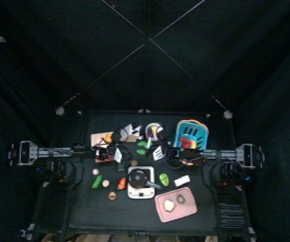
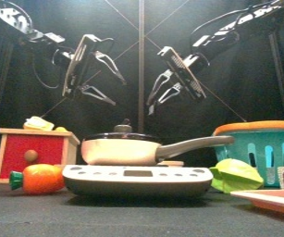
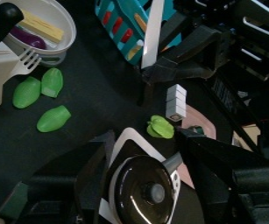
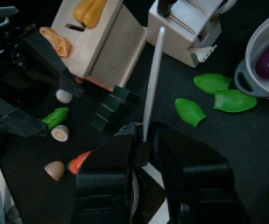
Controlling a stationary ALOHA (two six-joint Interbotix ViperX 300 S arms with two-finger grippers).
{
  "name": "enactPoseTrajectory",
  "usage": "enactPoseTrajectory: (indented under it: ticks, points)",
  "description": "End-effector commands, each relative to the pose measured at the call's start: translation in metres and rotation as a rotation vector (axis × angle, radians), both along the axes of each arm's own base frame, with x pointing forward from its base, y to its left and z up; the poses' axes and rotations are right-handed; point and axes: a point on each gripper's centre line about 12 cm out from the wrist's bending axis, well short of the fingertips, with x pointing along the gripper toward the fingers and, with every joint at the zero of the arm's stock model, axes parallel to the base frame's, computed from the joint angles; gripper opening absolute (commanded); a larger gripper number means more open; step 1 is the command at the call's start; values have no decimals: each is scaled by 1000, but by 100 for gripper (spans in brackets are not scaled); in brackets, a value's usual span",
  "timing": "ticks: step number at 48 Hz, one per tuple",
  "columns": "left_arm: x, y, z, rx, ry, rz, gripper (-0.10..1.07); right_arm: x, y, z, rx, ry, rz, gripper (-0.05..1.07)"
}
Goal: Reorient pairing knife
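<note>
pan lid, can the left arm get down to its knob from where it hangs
Probably yes: the left gripper hangs above and behind the pan, and nothing stands over the lid knob.

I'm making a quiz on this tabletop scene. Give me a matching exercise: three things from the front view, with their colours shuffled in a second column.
Things:
1. basket
2. pan
3. toy block box

Colours:
a. cream body with a dark lid
b. red front
c. teal with an orange rim

Pairs: 1-c, 2-a, 3-b
</note>
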Motion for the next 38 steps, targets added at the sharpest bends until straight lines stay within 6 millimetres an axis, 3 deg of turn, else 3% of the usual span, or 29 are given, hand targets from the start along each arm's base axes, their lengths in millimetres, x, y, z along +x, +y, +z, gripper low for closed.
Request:
enactPoseTrajectory:
  ticks: [1,15,25,38]
  points:
    - [2,0,9,82,-16,-48,91,1,9,19,-24,-63,49,55]
    - [4,-4,19,461,16,-253,91,5,47,26,-117,-163,302,55]
    - [11,-10,35,512,-44,-315,91,7,59,25,-146,-207,418,55]
    - [15,-30,50,479,-185,-462,91,8,58,21,-151,-198,425,55]
